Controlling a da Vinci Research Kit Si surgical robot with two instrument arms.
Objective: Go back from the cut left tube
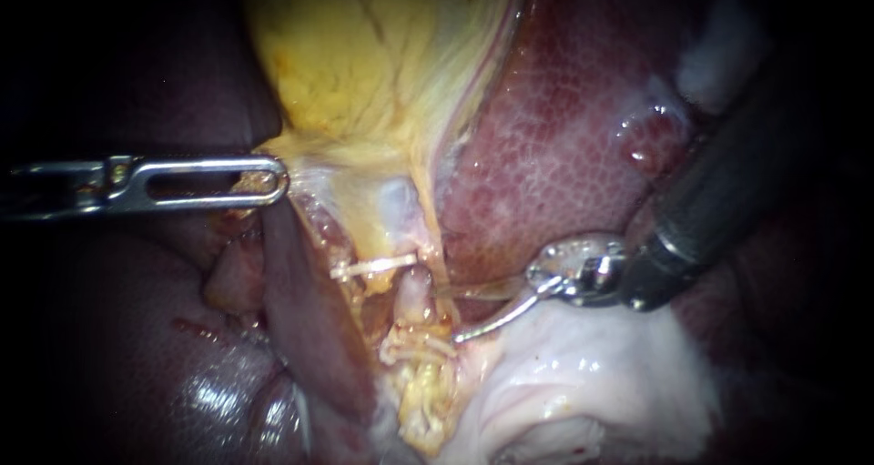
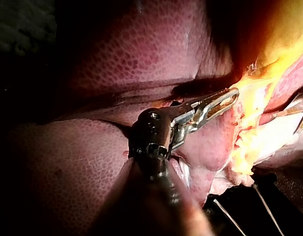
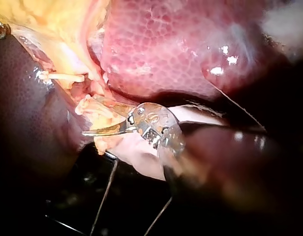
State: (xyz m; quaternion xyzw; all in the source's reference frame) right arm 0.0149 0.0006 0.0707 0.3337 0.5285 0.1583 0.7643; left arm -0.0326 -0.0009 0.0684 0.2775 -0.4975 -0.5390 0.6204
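The yellow gallbladder (image 1: pixel 382 65) hangs down to a narrow neck. My left instrument (image 1: pixel 269 178) comes in level from the left, its slotted jaws shut on the gallbladder's lower edge; the left wrist view shows yellow tissue at the tips of the jaws (image 2: pixel 232 96). A white clip (image 1: pixel 373 267) lies across a tube under the neck, and a short pink stump (image 1: pixel 414 292) shows just beside it. My right instrument (image 1: pixel 452 315) ends in two thin curved blades, open, their tips at the tissue just right of the stump. The right wrist view shows these blades (image 3: pixel 92 120) apart, below the clip (image 3: pixel 63 77).
Dark red liver (image 1: pixel 564 128) fills the right side behind the right instrument's shaft and lies at the lower left too. Frayed yellow fat (image 1: pixel 423 392) hangs under the stump. Pale white tissue (image 1: pixel 583 383) lies beneath the right instrument's wrist.
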